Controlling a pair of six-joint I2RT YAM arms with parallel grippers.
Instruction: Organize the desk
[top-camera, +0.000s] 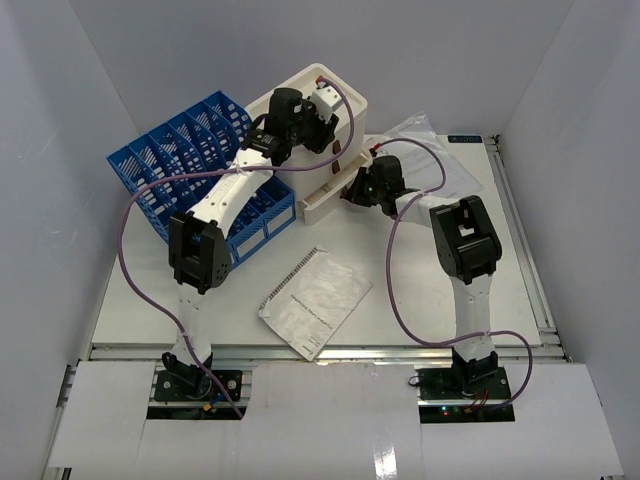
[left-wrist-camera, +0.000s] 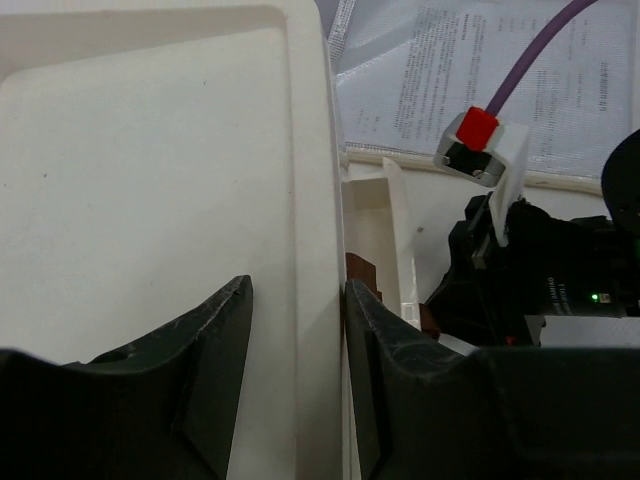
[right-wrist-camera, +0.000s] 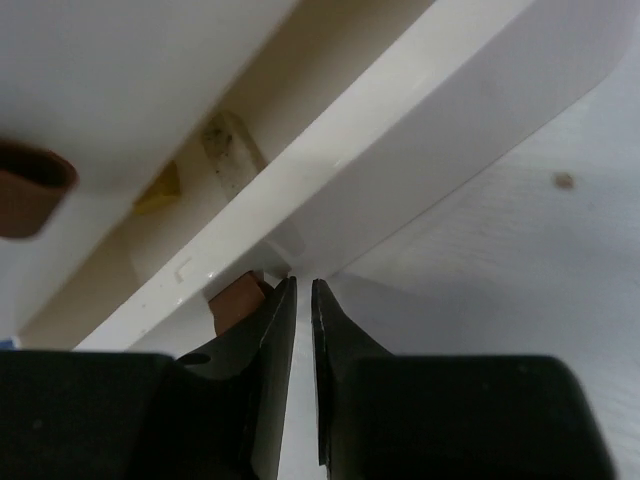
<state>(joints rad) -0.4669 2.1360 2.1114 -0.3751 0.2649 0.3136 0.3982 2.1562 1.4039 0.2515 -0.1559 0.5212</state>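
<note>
The white desk (top-camera: 440, 290) carries a white drawer box (top-camera: 345, 105) at the back, with its drawer (top-camera: 318, 203) pulled out toward the front. My left gripper (top-camera: 330, 135) sits over the box's right edge. Its jaws straddle the raised rim (left-wrist-camera: 320, 200): the right finger (left-wrist-camera: 385, 380) is against the outer wall, and a gap shows beside the left finger (left-wrist-camera: 215, 380). My right gripper (top-camera: 352, 190) is at the middle of the drawer's front panel. Only a thin slit shows between its jaws (right-wrist-camera: 304, 290), with nothing in it. A brown handle piece (right-wrist-camera: 238, 298) sits just left of them.
A blue divided rack (top-camera: 200, 165) stands at the back left, touching the drawer box. A booklet in a clear bag (top-camera: 315, 300) lies front centre. Printed papers in a plastic sleeve (top-camera: 440, 165) lie back right. Metal rails edge the desk.
</note>
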